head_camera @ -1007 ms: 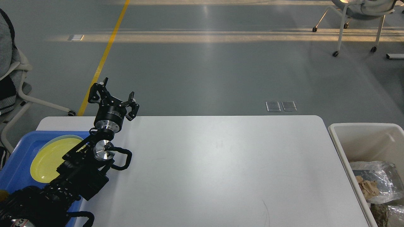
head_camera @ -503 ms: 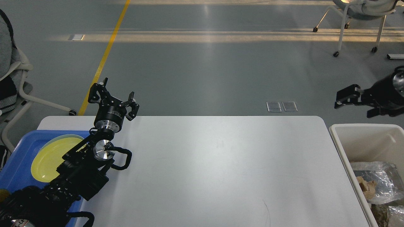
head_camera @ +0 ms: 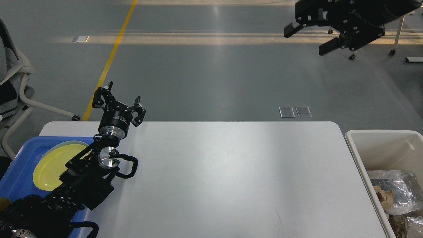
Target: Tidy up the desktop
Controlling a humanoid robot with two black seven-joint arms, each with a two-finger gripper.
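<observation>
**A:** How did the jaws stand, and what lay around them?

**B:** The left gripper (head_camera: 119, 100) had its jaws spread apart and empty, raised above the far left corner of the bench (head_camera: 231, 172). The right gripper (head_camera: 312, 36) hung high at the upper right, out over the grey floor, its jaws also parted and holding nothing. Beneath the left arm a blue tray (head_camera: 19, 155) sat at the bench's left end with a yellow plate (head_camera: 53, 165) lying in it. The wide white top filled the middle of the view, with no loose item on its visible surface. A cream bin (head_camera: 380, 142) stood just beside its right end, with crumpled foil and paper scraps (head_camera: 390, 188) inside.

**A:** What would doing this step well have called for?

**B:** Probably little remained to collect. I judged that each arm should draw back clear of the tray and bin, jaws left apart, without knocking the plate.
</observation>
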